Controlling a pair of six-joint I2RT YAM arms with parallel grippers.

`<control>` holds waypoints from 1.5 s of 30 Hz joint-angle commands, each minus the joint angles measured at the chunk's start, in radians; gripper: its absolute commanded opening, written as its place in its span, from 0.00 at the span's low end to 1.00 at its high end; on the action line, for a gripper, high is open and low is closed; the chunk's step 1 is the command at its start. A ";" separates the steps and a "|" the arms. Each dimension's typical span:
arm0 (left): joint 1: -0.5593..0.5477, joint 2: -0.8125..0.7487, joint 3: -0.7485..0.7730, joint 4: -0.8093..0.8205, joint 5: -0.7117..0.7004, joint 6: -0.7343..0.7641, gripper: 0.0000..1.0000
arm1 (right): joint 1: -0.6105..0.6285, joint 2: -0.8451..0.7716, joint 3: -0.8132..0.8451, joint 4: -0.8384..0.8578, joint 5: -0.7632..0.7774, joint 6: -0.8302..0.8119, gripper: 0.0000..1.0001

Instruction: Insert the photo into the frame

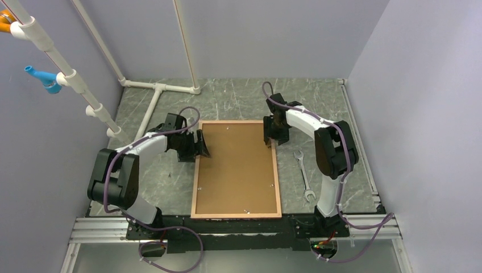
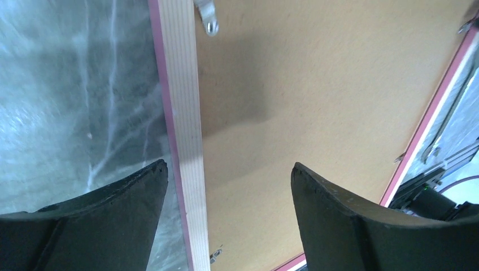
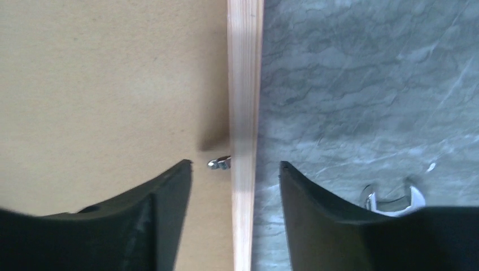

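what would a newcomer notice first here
The big frame lies face down in the middle of the table, its brown backing board filling it. Over its far half, the left gripper hangs open across the left rail and the right gripper across the right rail. A silver wrench lies right of the frame.

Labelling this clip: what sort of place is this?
Probably a lab robot cell: plain lavender walls box in a marble-patterned table, with white PVC pipe framing and an aluminium rail at the near edge.
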 commanded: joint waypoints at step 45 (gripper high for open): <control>-0.066 0.325 0.317 -0.031 -0.327 0.073 0.09 | -0.049 -0.111 -0.103 0.047 -0.186 0.006 0.79</control>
